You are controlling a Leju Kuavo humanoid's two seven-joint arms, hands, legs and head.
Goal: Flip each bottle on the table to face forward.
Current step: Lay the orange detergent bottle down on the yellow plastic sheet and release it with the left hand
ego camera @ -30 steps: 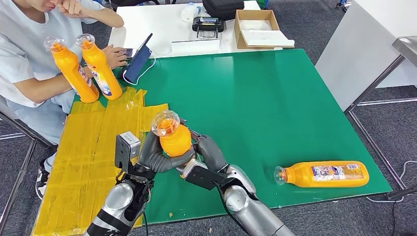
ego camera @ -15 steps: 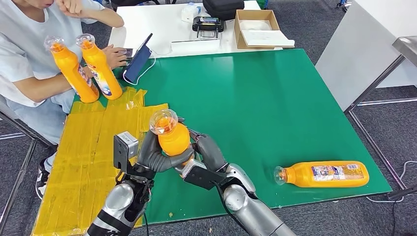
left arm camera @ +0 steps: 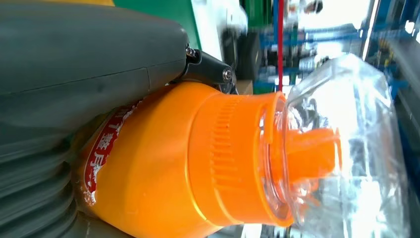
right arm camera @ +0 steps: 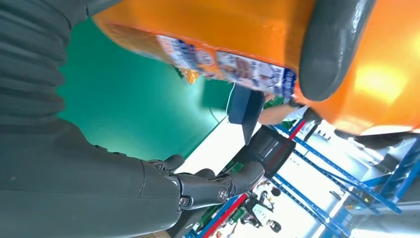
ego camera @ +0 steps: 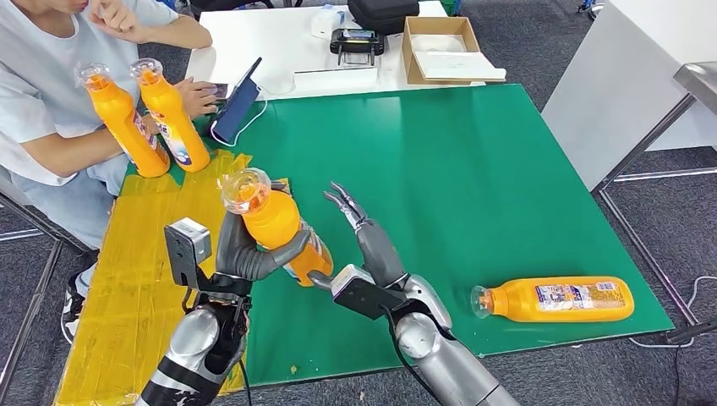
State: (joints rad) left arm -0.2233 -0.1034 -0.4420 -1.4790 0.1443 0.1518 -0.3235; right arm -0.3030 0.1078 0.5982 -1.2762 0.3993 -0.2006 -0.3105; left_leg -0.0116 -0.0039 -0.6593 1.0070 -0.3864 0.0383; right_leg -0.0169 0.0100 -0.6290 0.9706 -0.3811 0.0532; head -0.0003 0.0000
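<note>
My left hand (ego camera: 245, 252) grips an orange bottle (ego camera: 275, 228) around its body and holds it tilted above the table, its clear cap (ego camera: 245, 188) pointing up and to the left. The left wrist view shows that bottle (left arm camera: 163, 163) and its clear cap (left arm camera: 341, 148) close up. My right hand (ego camera: 372, 247) stands just right of the bottle, open with fingers spread and pointing away. In the right wrist view the bottle's label (right arm camera: 223, 59) faces the camera. Another orange bottle (ego camera: 554, 299) lies on its side near the table's front right corner, label up.
Two orange bottles (ego camera: 127, 123) (ego camera: 173, 118) stand upright at the far left on the yellow mat (ego camera: 144, 254). A person (ego camera: 51, 93) sits beside them. Behind the green table (ego camera: 473, 161), a white table holds a cardboard box (ego camera: 444, 49), a phone and a dark bag.
My right hand has let go of the bottle and opened its fingers. My left hand has carried the bottle up and to the left, tilting it.
</note>
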